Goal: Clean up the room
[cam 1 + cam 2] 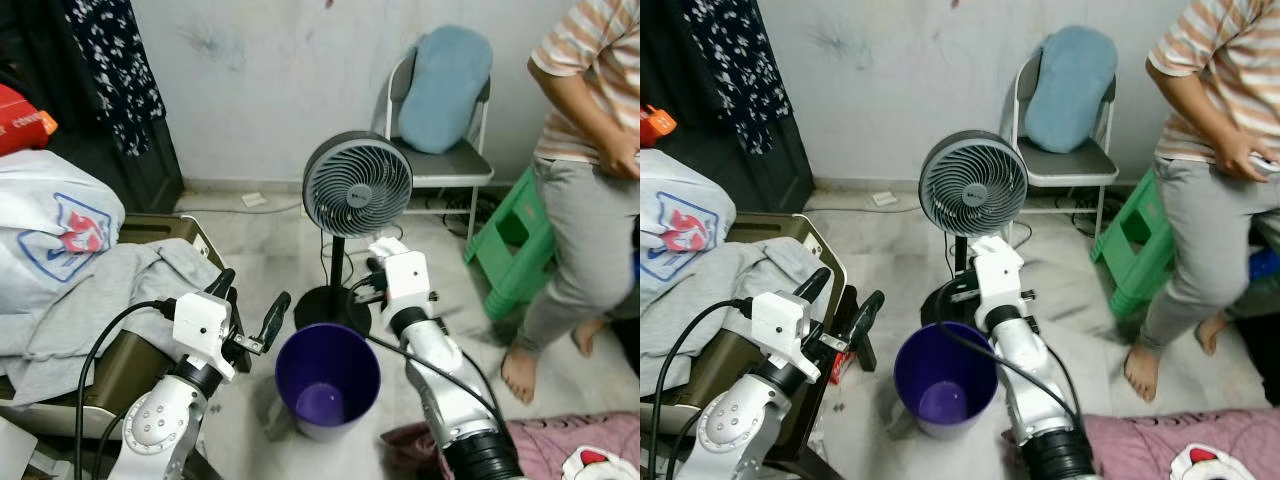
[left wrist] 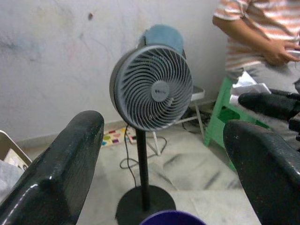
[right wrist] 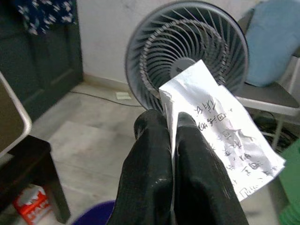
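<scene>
— What have I got in the right gripper (image 3: 171,124)?
— The paper (image 3: 220,140), pinched between the fingers pressed together, held up beyond the bin (image 1: 328,380), near the fan (image 1: 357,184).
— And the left gripper (image 1: 250,305)?
— Spread wide, holding nothing, just beside the bin's rim.
— My worry is the drop. The paper sits past the far rim, so if I let go here it likely lands on the floor.
— Agreed. If the fan is running, it could also blow it away; I can't tell. The person (image 1: 580,170) sits close on the right, so swing gently.
</scene>
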### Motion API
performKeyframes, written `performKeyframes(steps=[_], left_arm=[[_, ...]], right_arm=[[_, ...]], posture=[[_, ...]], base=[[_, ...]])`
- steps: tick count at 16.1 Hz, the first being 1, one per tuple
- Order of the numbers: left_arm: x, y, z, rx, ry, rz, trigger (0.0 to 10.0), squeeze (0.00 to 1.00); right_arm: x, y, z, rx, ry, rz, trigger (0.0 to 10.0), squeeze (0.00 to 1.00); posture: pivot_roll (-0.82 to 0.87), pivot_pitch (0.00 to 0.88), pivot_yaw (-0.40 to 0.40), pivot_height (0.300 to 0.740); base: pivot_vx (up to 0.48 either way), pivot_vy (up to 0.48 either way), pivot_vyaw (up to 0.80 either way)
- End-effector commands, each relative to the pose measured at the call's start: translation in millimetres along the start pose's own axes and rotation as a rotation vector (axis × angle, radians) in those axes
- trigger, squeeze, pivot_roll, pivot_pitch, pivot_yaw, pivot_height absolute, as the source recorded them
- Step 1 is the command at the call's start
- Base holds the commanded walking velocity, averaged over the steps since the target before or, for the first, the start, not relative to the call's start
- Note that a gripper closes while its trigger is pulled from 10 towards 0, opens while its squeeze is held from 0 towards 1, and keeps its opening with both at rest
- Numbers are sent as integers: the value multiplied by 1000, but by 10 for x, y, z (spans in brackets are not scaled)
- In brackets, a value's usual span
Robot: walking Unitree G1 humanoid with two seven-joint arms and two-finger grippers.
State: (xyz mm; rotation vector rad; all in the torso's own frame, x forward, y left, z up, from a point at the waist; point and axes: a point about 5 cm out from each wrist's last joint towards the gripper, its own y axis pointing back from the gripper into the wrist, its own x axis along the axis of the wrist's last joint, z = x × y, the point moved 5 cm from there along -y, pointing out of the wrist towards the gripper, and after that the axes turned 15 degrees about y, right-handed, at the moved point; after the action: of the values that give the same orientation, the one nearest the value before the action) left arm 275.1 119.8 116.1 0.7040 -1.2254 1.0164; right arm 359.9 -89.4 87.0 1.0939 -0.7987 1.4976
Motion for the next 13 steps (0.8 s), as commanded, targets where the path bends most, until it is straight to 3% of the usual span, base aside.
performKeyframes(steps=[1,3,6,8,13], left_arm=[[12,36,15,-26,-7,-15,10000,0],[-1,129,14,-43,-29,-40,10000,0],[2,326,-15,-6,-25,-58,10000,0],[17,403,-69,34,-22,-68,10000,0],[58,529,80,-11,-4,-115,10000,0]], right_arm=[[-30,-3,23,-16,10,-18,10000,0],[-220,50,33,-58,-20,-96,10000,0],[-173,-11,-128,3,-6,-87,10000,0],[-88,-112,-271,57,73,-68,10000,0],[-194,-248,-408,38,112,-160,10000,0]], posture=[[45,50,14,740],[81,52,-8,740],[123,105,-9,740],[133,121,16,740],[192,222,21,740]], base=[[0,0,0],[0,0,0],[0,0,0],[0,0,0],[0,0,0]])
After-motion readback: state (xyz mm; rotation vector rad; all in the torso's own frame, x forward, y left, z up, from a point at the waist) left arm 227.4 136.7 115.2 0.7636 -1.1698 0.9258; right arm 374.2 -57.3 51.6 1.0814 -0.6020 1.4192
